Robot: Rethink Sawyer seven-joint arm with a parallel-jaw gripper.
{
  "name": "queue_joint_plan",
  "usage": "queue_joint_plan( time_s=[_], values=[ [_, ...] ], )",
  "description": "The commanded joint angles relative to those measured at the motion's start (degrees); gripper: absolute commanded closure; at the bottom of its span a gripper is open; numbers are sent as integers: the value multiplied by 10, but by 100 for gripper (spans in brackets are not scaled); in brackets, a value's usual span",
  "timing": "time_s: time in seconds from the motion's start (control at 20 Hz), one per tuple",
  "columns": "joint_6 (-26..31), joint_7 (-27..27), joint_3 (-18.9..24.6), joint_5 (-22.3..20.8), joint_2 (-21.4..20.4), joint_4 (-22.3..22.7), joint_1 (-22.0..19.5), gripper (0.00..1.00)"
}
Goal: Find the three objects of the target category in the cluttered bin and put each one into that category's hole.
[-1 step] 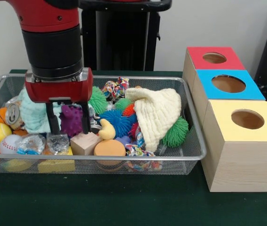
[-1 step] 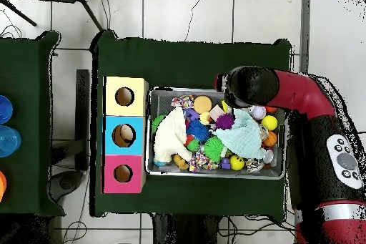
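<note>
One camera sits low and close across the table, looking slantwise down at the wire bin (image 1: pixel 190 155) and the row of three wooden boxes (image 1: pixel 227 155) beside it, with the arm (image 1: pixel 53 42) dropping in from above. The other hangs high overhead, looking straight down, far enough off to take in the whole green table (image 2: pixel 193 62) and surrounding floor. Both catch the bin (image 2: pixel 161 172), the boxes (image 2: pixel 109 141) and the arm (image 2: pixel 300 94).
</note>
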Motion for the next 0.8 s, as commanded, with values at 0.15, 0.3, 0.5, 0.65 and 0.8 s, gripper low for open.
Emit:
queue_joint_plan(
  time_s=[0.15, 0.3, 0.5, 0.65, 0.8],
  values=[
    [-24, -103, 40, -33, 20, 40, -20, 0],
    [-9, -115, 46, -26, 16, 43, -31, 0],
    [20, -131, 46, -26, 10, 32, -34, 0],
    [29, -127, 44, -30, 6, 23, -27, 0],
    [47, -129, 40, -33, -5, 13, -19, 0]
  ],
)
